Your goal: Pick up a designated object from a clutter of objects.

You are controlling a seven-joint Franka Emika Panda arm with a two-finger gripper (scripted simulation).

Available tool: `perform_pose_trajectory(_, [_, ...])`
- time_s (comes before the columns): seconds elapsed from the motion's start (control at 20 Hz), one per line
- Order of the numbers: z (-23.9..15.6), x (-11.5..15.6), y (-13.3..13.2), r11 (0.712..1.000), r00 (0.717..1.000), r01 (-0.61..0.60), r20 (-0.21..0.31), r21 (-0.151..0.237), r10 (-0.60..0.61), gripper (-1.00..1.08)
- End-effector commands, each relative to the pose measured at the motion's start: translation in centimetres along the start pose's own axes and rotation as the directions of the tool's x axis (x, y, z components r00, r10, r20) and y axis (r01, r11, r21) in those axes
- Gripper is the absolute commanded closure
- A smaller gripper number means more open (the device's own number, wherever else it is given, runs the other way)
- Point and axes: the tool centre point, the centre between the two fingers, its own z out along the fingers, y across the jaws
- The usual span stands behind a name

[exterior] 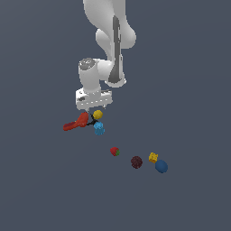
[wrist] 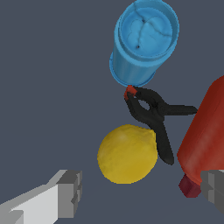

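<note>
Reaching straight down from a bent arm, the gripper (exterior: pixel 94 109) hangs spread wide just above the yellow ball (exterior: pixel 98 114), which lies touching the black clamp (wrist: pixel 153 114).

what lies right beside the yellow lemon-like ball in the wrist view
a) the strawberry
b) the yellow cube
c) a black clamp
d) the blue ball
c: in the wrist view a black clamp lies against the yellow ball, the open gripper above it; the others sit far off in the exterior view.
</note>
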Motion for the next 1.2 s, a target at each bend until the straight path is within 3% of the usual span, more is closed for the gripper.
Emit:
perform_pose_trajectory(0.0, [0.3,0.0,0.0,1.0,1.0,0.0,0.001,0.0,0.0,-0.92])
perform_pose_trajectory(0.9, [4.9,-0.1,0.0,1.0,1.0,0.002,0.0,0.0,-0.002,-0.92])
perform_pose_trajectory(0.95, [4.9,-0.1,0.0,1.0,1.0,0.002,0.0,0.0,-0.002,1.08])
perform_pose_trajectory(1.15, [4.9,-0.1,0.0,1.0,1.0,0.002,0.0,0.0,-0.002,1.08])
